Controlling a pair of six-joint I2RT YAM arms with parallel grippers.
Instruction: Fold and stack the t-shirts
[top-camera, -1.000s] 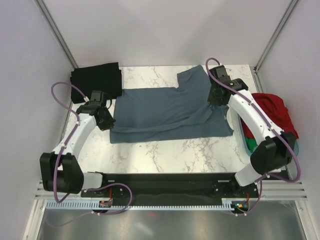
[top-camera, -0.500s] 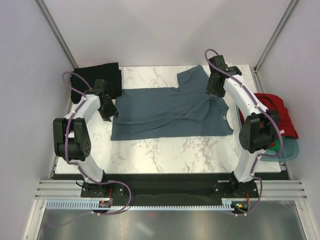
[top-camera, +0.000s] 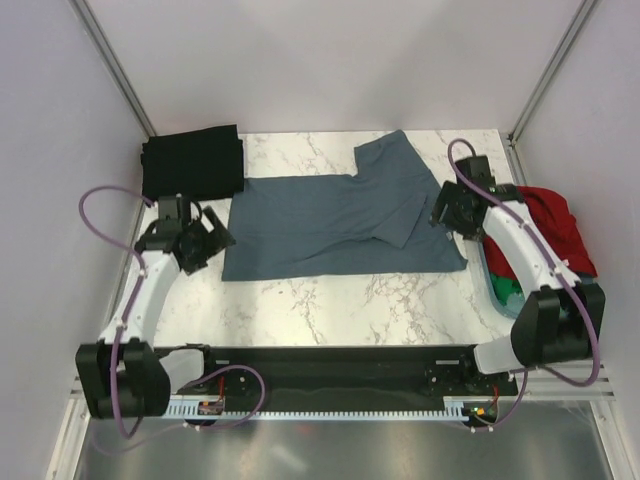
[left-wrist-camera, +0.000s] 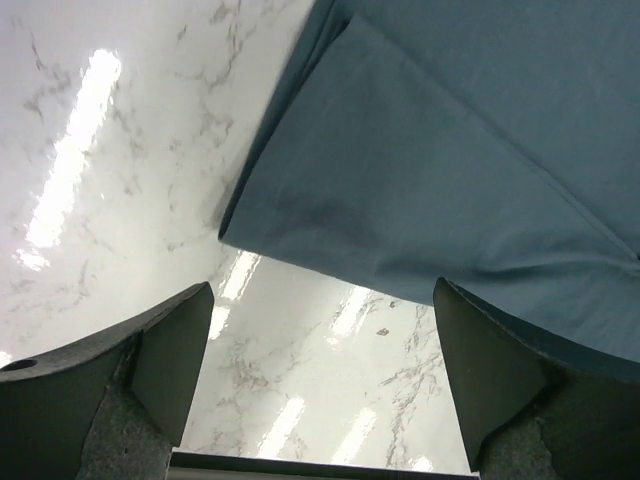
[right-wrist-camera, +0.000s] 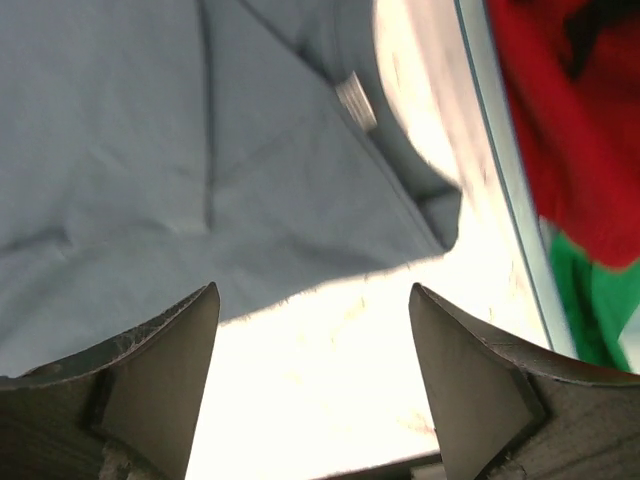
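Note:
The slate blue-grey t-shirt (top-camera: 340, 222) lies spread on the marble table, one sleeve pointing to the back. Just off its left edge, my left gripper (top-camera: 210, 240) is open; in the left wrist view only bare marble shows between my left gripper's (left-wrist-camera: 325, 385) fingers, with the t-shirt's corner (left-wrist-camera: 420, 170) ahead. My right gripper (top-camera: 444, 208) is open at the shirt's right edge, and my right gripper (right-wrist-camera: 315, 375) shows bare table between its fingers, the grey cloth (right-wrist-camera: 200, 150) in front. A folded black t-shirt (top-camera: 192, 163) sits at the back left. Red (top-camera: 548, 222) and green (top-camera: 508, 290) t-shirts lie in the tub.
The pale blue tub (right-wrist-camera: 497, 170) stands on the table's right end, partly hidden by my right arm. Grey walls with metal posts enclose the back and sides. The black base rail (top-camera: 330, 365) runs along the near edge.
Both grippers have opened and let go of the blue-grey t-shirt. The left one stayed at its left edge and the right one moved right and nearer; the shirt lies flat.

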